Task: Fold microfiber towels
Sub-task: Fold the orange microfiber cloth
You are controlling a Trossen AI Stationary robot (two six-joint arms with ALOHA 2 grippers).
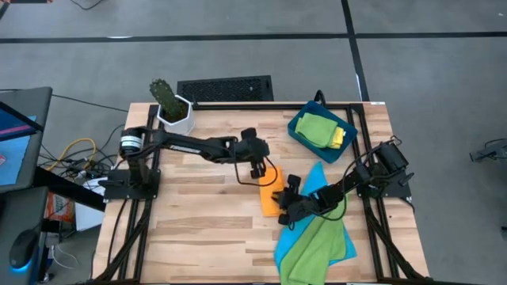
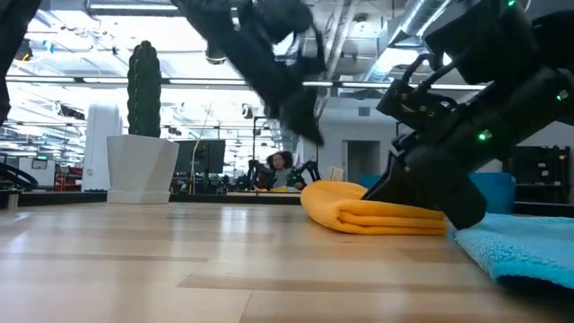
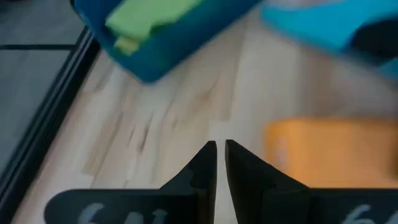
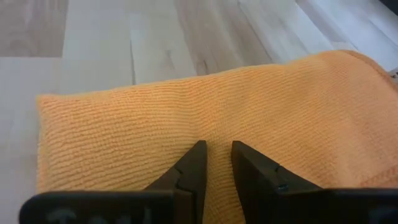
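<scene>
Blue towel (image 2: 525, 244) lies foremost, touching the folded orange towel (image 1: 271, 193). Right gripper (image 4: 214, 163), fingers a narrow slit apart, presses on the orange towel; left gripper (image 3: 220, 163), nearly closed and empty, hovers just beside it.

Grey carpeted floor (image 1: 238, 55) crossed by dark seams around a pale wood-plank surface (image 1: 198, 229), black floor vent (image 1: 225, 88) behind it, white-potted cactus (image 1: 170, 107) at one corner, bright ceiling lights (image 2: 81, 54) beyond.
</scene>
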